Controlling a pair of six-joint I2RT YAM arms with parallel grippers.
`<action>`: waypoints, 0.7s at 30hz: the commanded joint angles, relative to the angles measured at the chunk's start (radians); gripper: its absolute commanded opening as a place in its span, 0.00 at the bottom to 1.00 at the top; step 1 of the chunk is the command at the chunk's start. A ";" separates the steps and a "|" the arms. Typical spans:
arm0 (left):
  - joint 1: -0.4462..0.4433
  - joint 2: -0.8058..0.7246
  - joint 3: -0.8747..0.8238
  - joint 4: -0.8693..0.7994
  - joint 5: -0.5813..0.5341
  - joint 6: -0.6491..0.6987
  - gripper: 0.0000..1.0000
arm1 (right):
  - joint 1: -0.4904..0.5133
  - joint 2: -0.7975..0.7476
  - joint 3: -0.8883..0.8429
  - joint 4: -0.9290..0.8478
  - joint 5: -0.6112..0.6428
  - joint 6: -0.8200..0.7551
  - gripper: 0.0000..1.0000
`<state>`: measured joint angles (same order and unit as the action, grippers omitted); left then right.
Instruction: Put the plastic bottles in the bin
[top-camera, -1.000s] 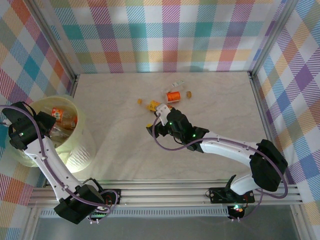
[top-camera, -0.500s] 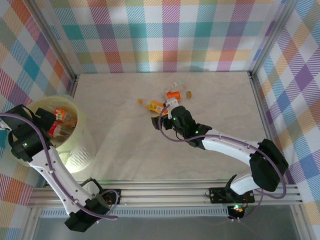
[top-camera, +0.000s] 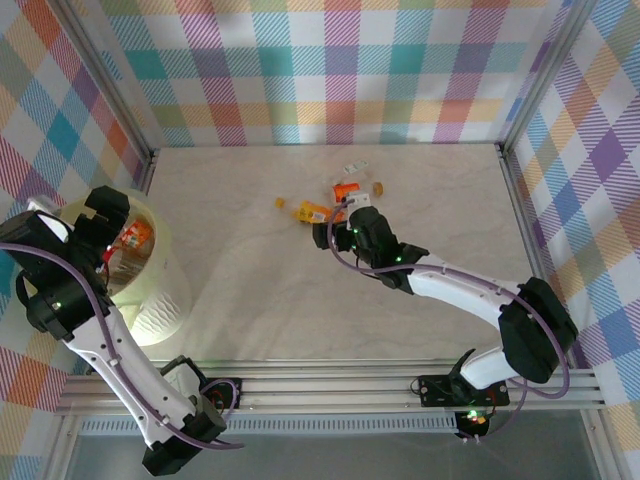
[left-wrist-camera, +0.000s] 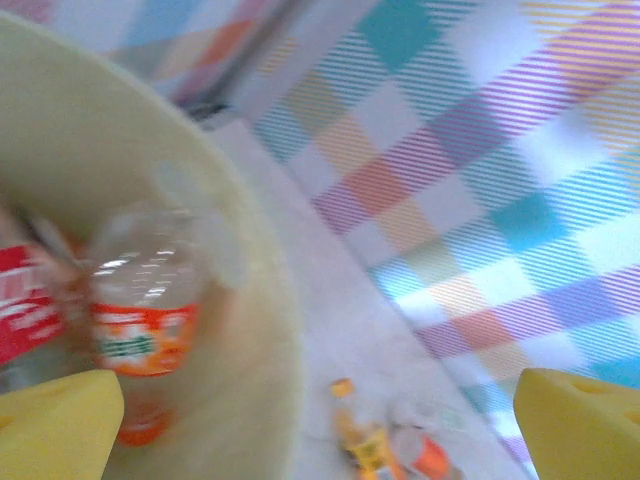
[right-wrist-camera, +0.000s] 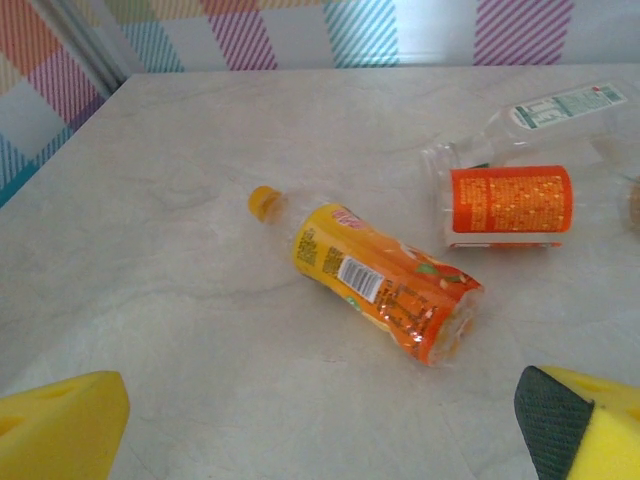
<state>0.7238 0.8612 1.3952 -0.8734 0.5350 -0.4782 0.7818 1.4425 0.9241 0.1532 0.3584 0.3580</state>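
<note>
Currently the task is partly complete — several of the plastic bottles (top-camera: 128, 240) lie inside the bin (top-camera: 160, 300), which stands at the left edge of the table (top-camera: 250, 290). The left wrist view shows a clear bottle with an orange label (left-wrist-camera: 140, 320) and a red-labelled bottle (left-wrist-camera: 22, 312) against the bin's inner wall. The left tool (top-camera: 104, 222) hangs above the bin with its fingers spread wide and nothing between them. A small cluster is left on the table near its far middle: a crushed orange bottle (right-wrist-camera: 385, 285) with a yellow cap, an orange-labelled container (right-wrist-camera: 508, 205), a clear white-labelled bottle (right-wrist-camera: 548, 108), and a small amber item (top-camera: 378, 187) too small to identify. The right tool (right-wrist-camera: 320, 430) hovers just short of this cluster, fingers spread and empty — by this judgement the orange-labelled container is the likely next pickup, and at least three transfers are outstanding.
</note>
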 joint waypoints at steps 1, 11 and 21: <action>-0.060 -0.029 -0.023 0.166 0.176 -0.103 1.00 | -0.038 -0.038 -0.024 -0.001 0.002 0.051 1.00; -0.470 -0.008 -0.096 0.310 -0.016 -0.175 1.00 | -0.162 -0.073 -0.070 -0.026 -0.059 0.157 1.00; -0.945 0.235 -0.055 0.354 -0.333 -0.048 1.00 | -0.298 -0.059 -0.057 -0.118 -0.208 0.224 1.00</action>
<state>-0.1505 1.0660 1.3140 -0.5682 0.3115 -0.5808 0.5148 1.3975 0.8635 0.0757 0.2203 0.5465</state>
